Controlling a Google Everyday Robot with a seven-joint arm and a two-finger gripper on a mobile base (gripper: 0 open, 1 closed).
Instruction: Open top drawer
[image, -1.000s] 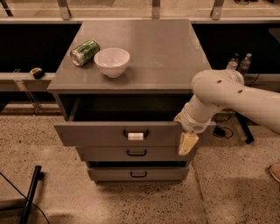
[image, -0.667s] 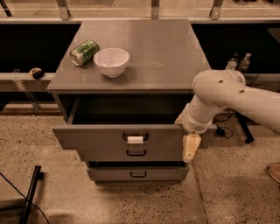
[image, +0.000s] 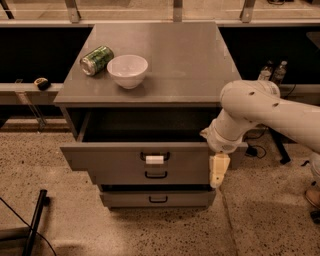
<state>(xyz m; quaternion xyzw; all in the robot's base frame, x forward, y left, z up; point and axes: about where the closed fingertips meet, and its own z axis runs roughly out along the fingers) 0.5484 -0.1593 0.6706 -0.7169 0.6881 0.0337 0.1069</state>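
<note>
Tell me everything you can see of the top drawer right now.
The top drawer is grey and metal-looking, with a black handle carrying a small white tag. It is pulled well out from under the cabinet top and sits level, its interior dark with shadow. The gripper hangs pointing down at its right front corner; contact there is unclear.

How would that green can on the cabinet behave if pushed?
The green can lies on its side on the cabinet top, so it would probably roll. The white bowl right beside it might stop it. It's likely light, being a drink can. The gripper hangs by the right end of the open top drawer.
</note>
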